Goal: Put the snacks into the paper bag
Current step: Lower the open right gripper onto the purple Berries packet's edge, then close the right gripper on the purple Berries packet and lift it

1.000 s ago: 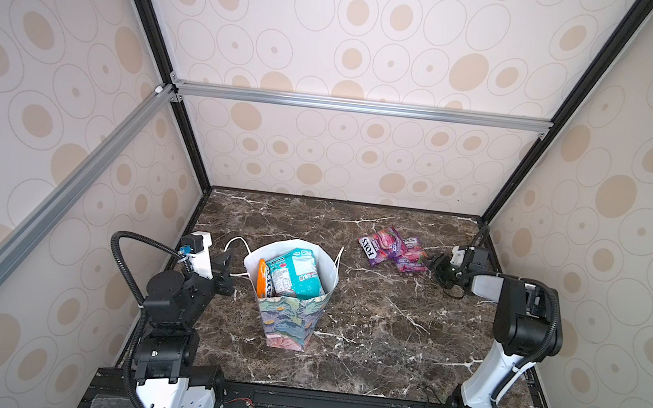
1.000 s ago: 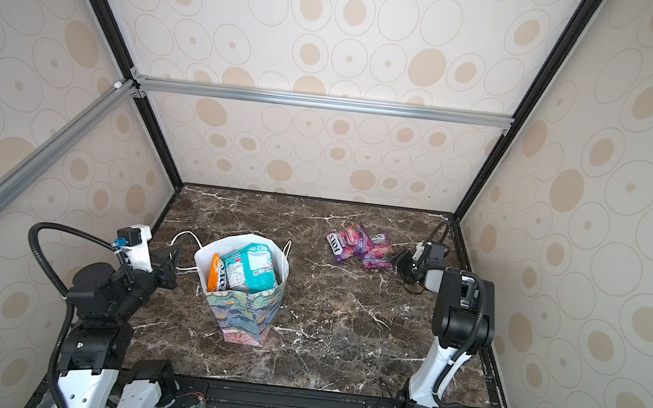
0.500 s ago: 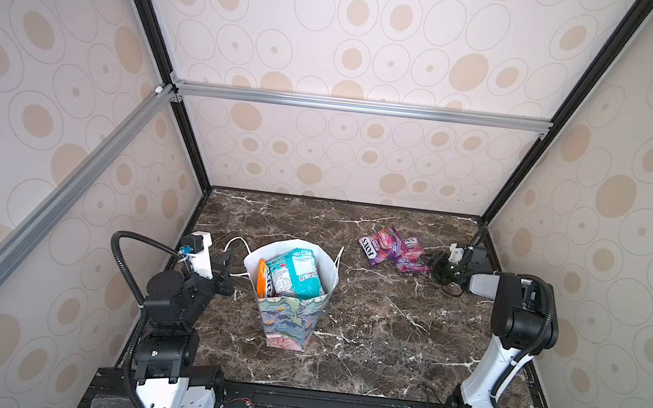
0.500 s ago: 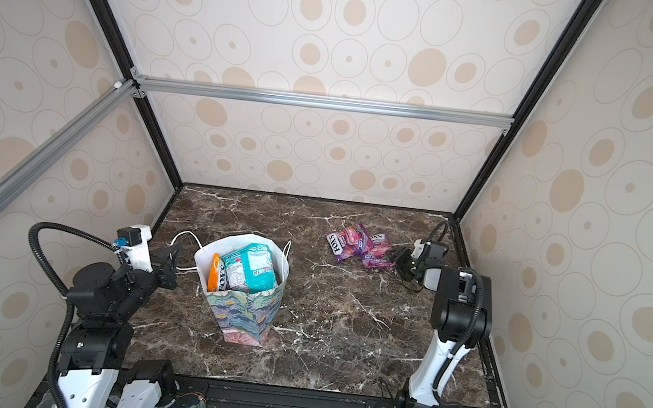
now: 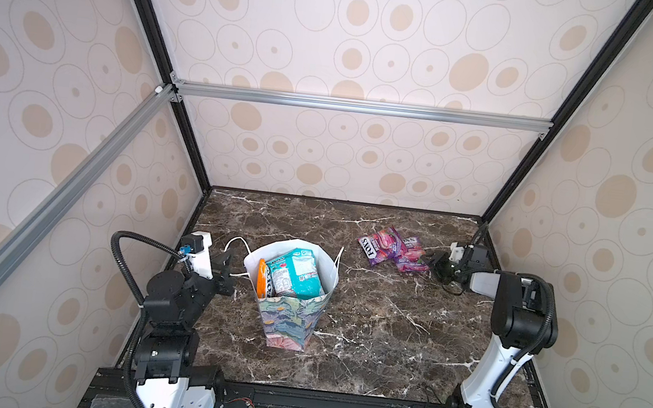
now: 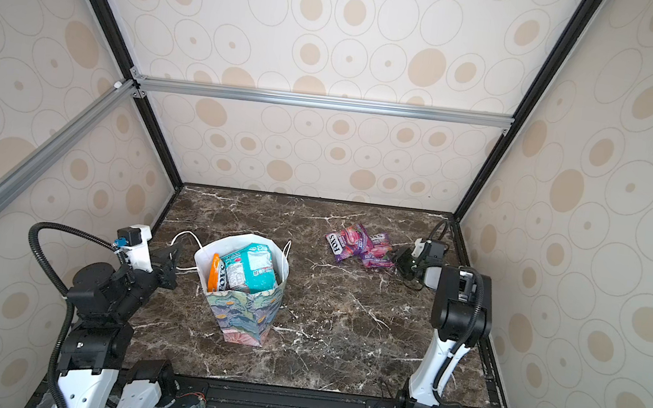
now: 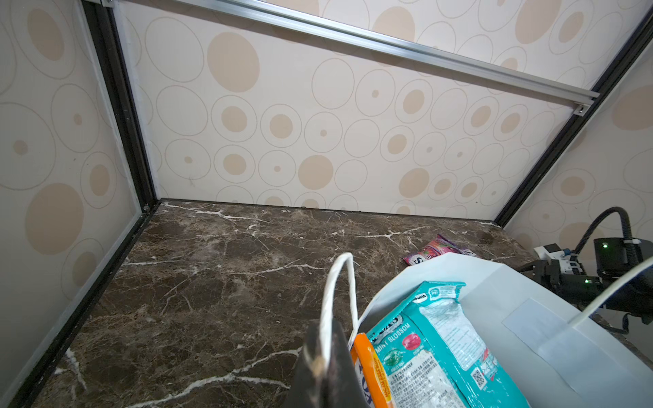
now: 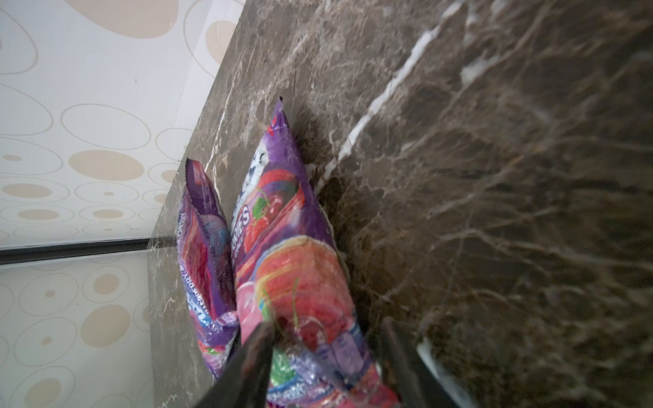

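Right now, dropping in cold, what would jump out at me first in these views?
The floral paper bag stands left of centre, already holding a teal packet and an orange packet, its cord handle pinched in the shut left gripper. Then the purple-pink packets lie far right on the table, with the right gripper open astride the end of one.

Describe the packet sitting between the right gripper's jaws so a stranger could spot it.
On the dark marble table, look toward the far right corner, where purple-pink packets lie clustered. Yours is the packet whose end lies between the right gripper's open jaws; a neighbour lies beside it, nearer the back wall.
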Robot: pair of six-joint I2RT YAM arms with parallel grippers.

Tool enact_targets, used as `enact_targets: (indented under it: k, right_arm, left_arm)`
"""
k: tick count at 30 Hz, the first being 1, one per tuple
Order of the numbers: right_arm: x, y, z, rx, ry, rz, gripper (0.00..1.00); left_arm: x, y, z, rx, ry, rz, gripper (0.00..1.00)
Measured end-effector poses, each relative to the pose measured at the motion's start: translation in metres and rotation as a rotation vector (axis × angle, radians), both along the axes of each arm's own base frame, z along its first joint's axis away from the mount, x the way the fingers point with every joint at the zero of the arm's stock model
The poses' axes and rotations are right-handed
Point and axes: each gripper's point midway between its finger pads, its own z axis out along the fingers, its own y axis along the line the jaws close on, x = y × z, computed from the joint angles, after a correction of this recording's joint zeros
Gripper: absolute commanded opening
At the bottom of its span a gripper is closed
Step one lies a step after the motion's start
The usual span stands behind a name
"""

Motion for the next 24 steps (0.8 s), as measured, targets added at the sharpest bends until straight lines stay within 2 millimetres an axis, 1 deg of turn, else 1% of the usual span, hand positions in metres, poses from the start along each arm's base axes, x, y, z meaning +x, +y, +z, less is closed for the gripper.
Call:
enact_targets:
  k: [12, 19, 21, 24]
  right_arm:
    - [0.000, 0.001, 0.001, 0.004, -0.001, 0.010, 0.01]
    - [0.000, 0.001, 0.005, 0.000, -0.007, 0.015, 0.00]
    - [0.000, 0.001, 0.012, -0.005, -0.021, 0.016, 0.00]
    - [-0.001, 0.001, 0.031, -0.015, -0.057, 0.019, 0.00]
  left_arm:
    - [0.000, 0.000, 0.000, 0.002, -0.002, 0.000, 0.00]
    - [0.000, 0.000, 0.001, 0.003, -0.003, 0.000, 0.00]
    - [0.000, 0.000, 0.001, 0.002, -0.003, 0.001, 0.00]
    - [0.000, 0.000, 0.001, 0.003, -0.003, 0.000, 0.00]
